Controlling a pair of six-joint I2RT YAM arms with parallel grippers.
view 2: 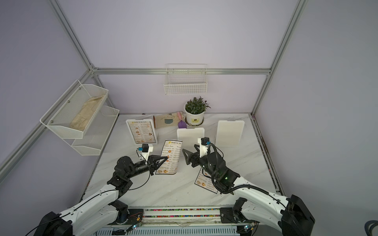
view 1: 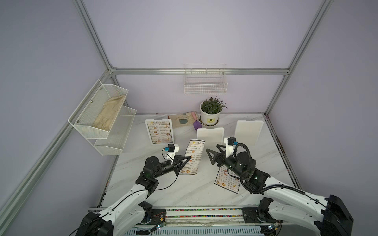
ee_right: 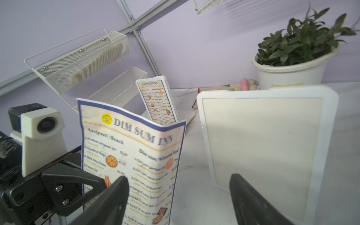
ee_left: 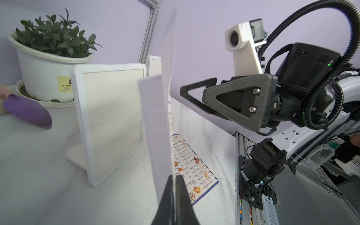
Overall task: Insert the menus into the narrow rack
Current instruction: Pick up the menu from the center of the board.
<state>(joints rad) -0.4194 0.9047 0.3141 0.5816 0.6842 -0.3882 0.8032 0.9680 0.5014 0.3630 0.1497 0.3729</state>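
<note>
One menu (view 1: 195,161) reads DIM SUM INN | left tool (view 1: 190,157) clamped on it | right tool (view 1: 212,147) apart

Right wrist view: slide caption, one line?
Left fingers pinch an upright menu near a blank white stand; right fingers stand open.

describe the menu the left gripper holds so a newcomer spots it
On the marble table, look between the arms. The held menu stands upright and curled, pinched by the left gripper, unlike the flat menu under the right arm and the framed menu at the back.
</note>
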